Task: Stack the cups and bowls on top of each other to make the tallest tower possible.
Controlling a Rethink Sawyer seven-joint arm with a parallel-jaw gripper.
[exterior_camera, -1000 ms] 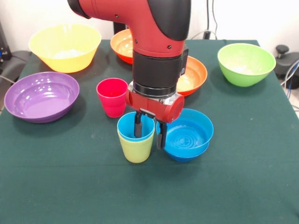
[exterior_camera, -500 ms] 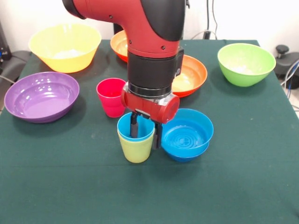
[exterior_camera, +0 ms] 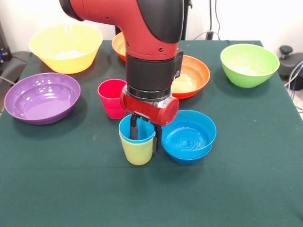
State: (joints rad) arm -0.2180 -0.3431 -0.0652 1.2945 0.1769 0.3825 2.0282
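A light blue cup [exterior_camera: 126, 134] sits nested in a yellow cup [exterior_camera: 137, 154] near the table's middle. My gripper [exterior_camera: 145, 137] is open and low over them. One finger [exterior_camera: 134, 129] is inside the light blue cup. The other finger [exterior_camera: 156, 142] is outside its right wall, between the cups and a small blue bowl [exterior_camera: 190, 138]. That bowl may be two nested; I cannot tell. A red-pink cup [exterior_camera: 112, 97] stands upright just behind and left of the cups.
An orange bowl [exterior_camera: 195, 75] lies behind the blue bowl and a second orange bowl [exterior_camera: 121, 45] shows behind the arm. A lime green bowl [exterior_camera: 249, 64] is at the far right, a large yellow bowl [exterior_camera: 66, 47] far left, a purple bowl [exterior_camera: 41, 97] left.
The arm has shifted a little to the left, so the outer finger is slightly closer to the light blue cup's right wall. The cups and bowls have not moved.
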